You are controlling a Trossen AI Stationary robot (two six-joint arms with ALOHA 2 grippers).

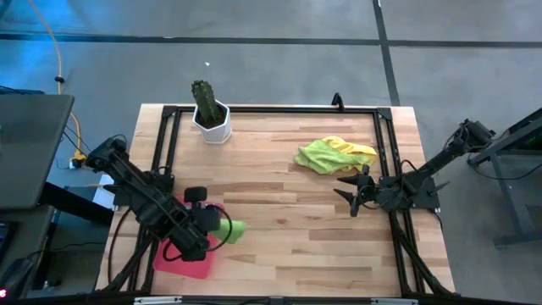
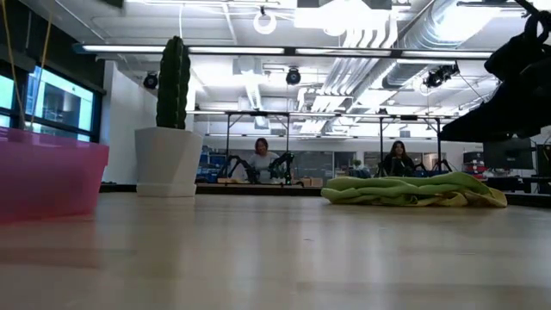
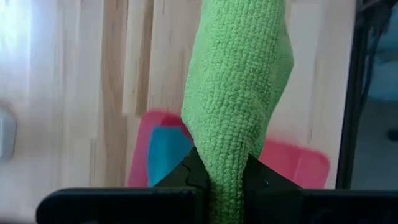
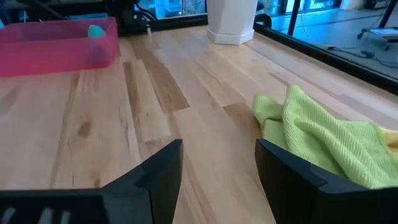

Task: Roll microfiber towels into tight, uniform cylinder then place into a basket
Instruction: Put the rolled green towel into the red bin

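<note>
"Gripping what?"
"Left gripper [image 3: 227, 180] was clamped on a rolled green microfibre towel [image 3: 239, 93], above the shallow pink rectangular basket [image 1: 182, 263] at seven o'clock."
"And right?"
"Right gripper [image 4: 217, 162] stood half open, empty, at three o'clock."

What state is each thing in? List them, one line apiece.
Left gripper: shut on green towel.
Green towel: held above basket.
Teal towel: inside basket.
Basket: holds teal towel.
Lime green towel: crumpled, unrolled.
Yellow towel: under lime one.
Right gripper: open, empty.

Green towel [image 3: 239, 93], teal towel [image 3: 168, 149], pink-red basket [image 3: 298, 163].
</note>
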